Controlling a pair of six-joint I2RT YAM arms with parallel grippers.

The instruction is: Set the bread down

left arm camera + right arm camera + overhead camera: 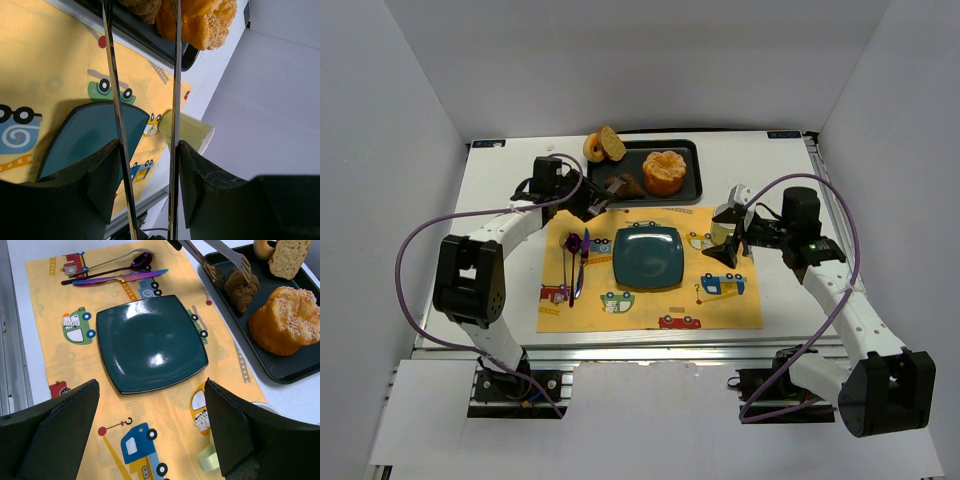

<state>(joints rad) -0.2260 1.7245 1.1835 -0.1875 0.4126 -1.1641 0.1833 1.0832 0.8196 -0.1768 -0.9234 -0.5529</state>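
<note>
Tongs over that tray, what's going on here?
The left pincer grips a pair of metal tongs, whose tips sit either side of the small dark brown bread on the black tray. The bread has not been lifted yet. The teal plate on the placemat is empty, and the right pincer hangs open near it, holding nothing.

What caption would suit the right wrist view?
Tongs tips meet the dark bread on the black tray beside an orange bun; the teal plate on the yellow placemat sits bare.
</note>
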